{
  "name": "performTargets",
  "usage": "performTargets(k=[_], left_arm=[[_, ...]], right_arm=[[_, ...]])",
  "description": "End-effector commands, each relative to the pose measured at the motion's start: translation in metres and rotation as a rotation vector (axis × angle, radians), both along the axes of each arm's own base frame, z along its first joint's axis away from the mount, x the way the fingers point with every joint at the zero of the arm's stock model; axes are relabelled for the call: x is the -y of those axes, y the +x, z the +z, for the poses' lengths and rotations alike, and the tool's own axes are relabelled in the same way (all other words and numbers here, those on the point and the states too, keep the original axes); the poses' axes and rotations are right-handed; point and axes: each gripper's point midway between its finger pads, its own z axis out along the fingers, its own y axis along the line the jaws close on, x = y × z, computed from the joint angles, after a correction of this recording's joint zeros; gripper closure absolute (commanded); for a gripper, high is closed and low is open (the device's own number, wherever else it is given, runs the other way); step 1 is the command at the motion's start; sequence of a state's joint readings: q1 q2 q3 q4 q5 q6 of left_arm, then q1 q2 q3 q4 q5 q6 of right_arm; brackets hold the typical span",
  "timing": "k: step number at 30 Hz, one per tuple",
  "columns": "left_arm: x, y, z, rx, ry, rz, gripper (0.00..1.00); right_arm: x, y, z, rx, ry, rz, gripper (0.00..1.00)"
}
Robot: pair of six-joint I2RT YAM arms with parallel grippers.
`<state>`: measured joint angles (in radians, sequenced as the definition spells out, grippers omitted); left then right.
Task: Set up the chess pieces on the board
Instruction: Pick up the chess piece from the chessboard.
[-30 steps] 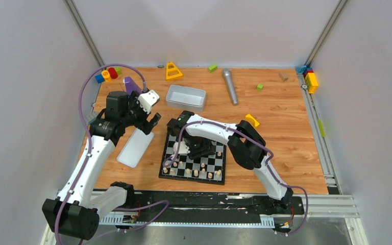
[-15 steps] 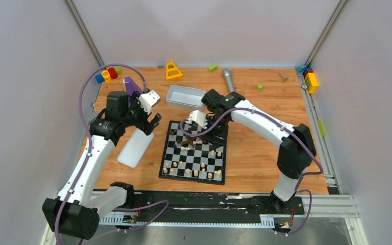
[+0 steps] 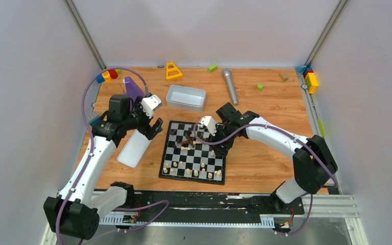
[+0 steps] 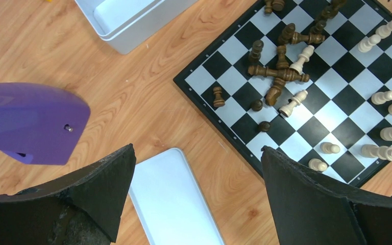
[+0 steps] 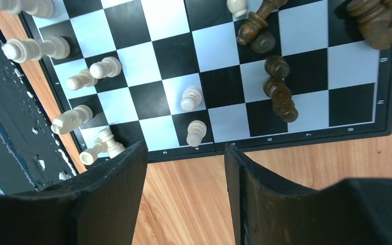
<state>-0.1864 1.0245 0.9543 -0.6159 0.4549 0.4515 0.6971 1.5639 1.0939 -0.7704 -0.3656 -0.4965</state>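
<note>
Right gripper [image 5: 184, 163] jaws apart, empty, over the board [image 5: 143, 56] at its right edge. Toppled dark chess pieces [image 5: 278, 92] just past fingertips. Left gripper [image 4: 198, 153] wide apart above white lid [image 4: 173, 204].

Many chess pieces [image 4: 280, 74] on the board [image 3: 197, 156]

walls [image 3: 209, 30]: plain pale grey panels | table [image 3: 280, 102]: orange-brown wood grain | light: even, soft

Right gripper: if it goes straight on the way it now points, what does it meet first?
Likely the right gripper meets the board at its edge, beside a pale pawn; depth is unclear, so perhaps the table instead.
</note>
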Motion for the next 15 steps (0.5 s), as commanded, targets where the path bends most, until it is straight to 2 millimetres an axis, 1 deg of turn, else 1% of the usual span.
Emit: performTargets(k=[1, 5, 7, 11, 15], left_arm=[[0.005, -0.007, 0.006, 0.011, -0.039, -0.031, 0.00], [0.005, -0.008, 0.004, 0.006, -0.034, -0.033, 0.00], [0.005, -0.009, 0.004, 0.006, -0.033, -0.036, 0.00], [0.004, -0.010, 0.004, 0.007, -0.027, -0.038, 0.00], [0.004, -0.011, 0.004, 0.004, -0.028, -0.040, 0.00]], right_arm=[[-0.014, 0.007, 0.025, 0.073, 0.126, -0.026, 0.43], [-0.009, -0.004, 0.029, 0.071, 0.146, -0.021, 0.43], [-0.006, -0.012, 0.029, 0.064, 0.157, 0.000, 0.46], [-0.003, -0.027, 0.020, 0.035, 0.168, 0.050, 0.54], [-0.001, -0.038, 0.010, -0.007, 0.171, 0.086, 0.58]])
